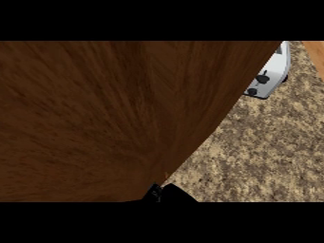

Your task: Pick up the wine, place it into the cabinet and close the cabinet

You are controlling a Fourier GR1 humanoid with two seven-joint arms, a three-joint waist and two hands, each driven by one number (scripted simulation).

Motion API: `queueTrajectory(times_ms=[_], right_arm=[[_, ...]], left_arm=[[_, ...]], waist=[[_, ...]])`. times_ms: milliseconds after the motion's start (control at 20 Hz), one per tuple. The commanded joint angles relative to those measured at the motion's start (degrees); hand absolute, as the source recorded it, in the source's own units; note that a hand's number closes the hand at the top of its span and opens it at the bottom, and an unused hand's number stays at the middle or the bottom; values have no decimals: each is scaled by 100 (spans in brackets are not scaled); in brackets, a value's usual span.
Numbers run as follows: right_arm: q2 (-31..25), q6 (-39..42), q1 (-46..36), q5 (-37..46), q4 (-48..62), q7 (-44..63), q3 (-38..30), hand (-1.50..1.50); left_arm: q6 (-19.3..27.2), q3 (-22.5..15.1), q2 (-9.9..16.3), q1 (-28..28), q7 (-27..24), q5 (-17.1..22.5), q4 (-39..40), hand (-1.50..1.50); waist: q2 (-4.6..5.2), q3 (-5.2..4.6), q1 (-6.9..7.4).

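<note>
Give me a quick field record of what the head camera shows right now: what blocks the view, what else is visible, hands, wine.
blocking: large dark brown wooden panel, filling most of the view
counter: speckled beige stone countertop, at right
appliance: white appliance with black knobs, upper right, partly hidden by the panel
hands: small black part at lower edge; which hand and finger state cannot be told
wine: not visible
</note>
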Motion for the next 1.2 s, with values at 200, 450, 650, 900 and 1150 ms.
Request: queueTrajectory(times_ms=[200, 450, 650, 900, 1150], right_arm=[[17, -1058, -1983, -269, 1956, -382, -566, 150], [17, -637, -2694, -745, 2758, -611, -1437, 150], [17, -655, -2903, -654, 3725, -1250, -1584, 150], [-423, 88, -3024, -788, 4355, -1794, -2406, 150], [-358, 168, -3360, -766, 5018, -2103, -2792, 150]], left_arm=[[-509, 763, 45, 174, 394, 433, -62, -150], [-620, 775, -118, -254, 681, 481, 273, -150], [-714, 825, -159, -206, 954, 328, 139, -150], [-531, 554, -369, -462, 1214, 155, 96, -150], [-172, 157, -518, -832, 1536, -205, -106, -150]], waist=[[30, 6, 30], [53, 7, -84], [51, 9, -70], [55, 11, -129], [64, 11, -137]])
